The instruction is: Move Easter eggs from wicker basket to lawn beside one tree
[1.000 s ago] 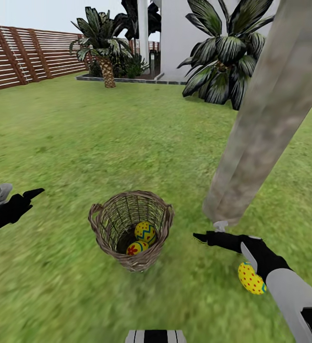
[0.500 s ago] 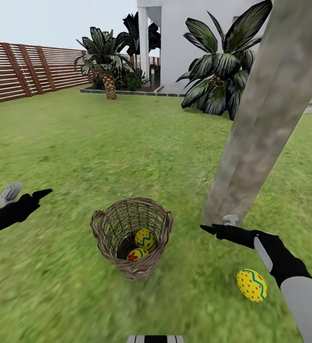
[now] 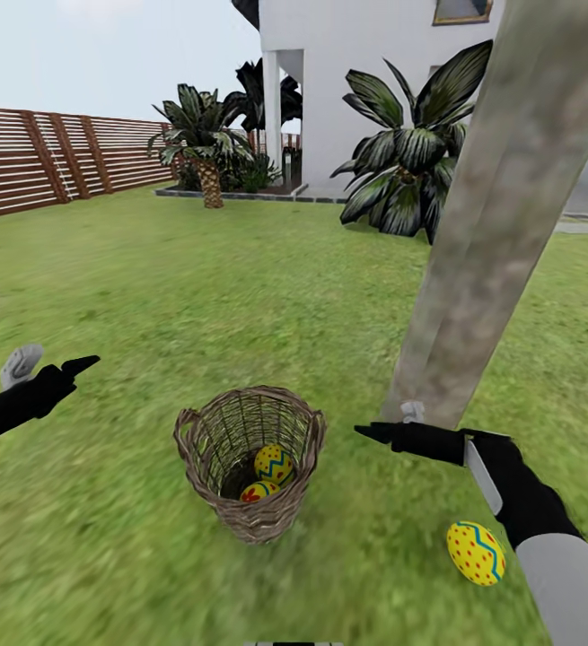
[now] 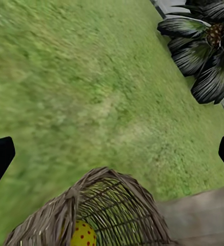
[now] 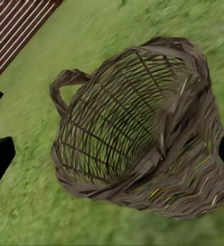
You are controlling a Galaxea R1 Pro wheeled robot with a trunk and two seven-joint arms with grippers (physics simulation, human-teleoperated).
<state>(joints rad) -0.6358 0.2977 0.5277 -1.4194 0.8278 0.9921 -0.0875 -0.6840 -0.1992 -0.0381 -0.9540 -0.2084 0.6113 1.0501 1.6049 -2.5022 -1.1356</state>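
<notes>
One painted egg (image 3: pixel 476 553) lies on the lawn (image 3: pixel 195 287) close to the foot of the leaning grey-brown tree (image 3: pixel 491 233), apparently set there as the first of three to be gathered beside that trunk, while two more eggs (image 3: pixel 273 464) sit in the bottom of the wicker basket (image 3: pixel 250 456), which stands upright on the grass just to the trunk's left. The right claw (image 3: pixel 385 423) hovers empty between basket and trunk, its dark finger pointing toward the basket rim; in the right wrist view its two fingertips stand at opposite edges of the picture, so it is spread wide, with the basket's braided rim and side handle (image 5: pixel 65 82) framed between them, a line-up that suggests another reach into the basket. The placed egg rests on the grass beneath the right forearm, behind the claw and nearer the robot. The left claw (image 3: pixel 49 368) hangs well off to the basket's left, also wide and holding nothing, its wrist view looking past the basket's rim at one egg (image 4: pixel 82 234) inside and at a dark-leaved palm (image 4: pixel 206 46) beyond. A slatted wooden fence (image 3: pixel 51 161) and white house (image 3: pixel 347 72) close the garden's far edge.
</notes>
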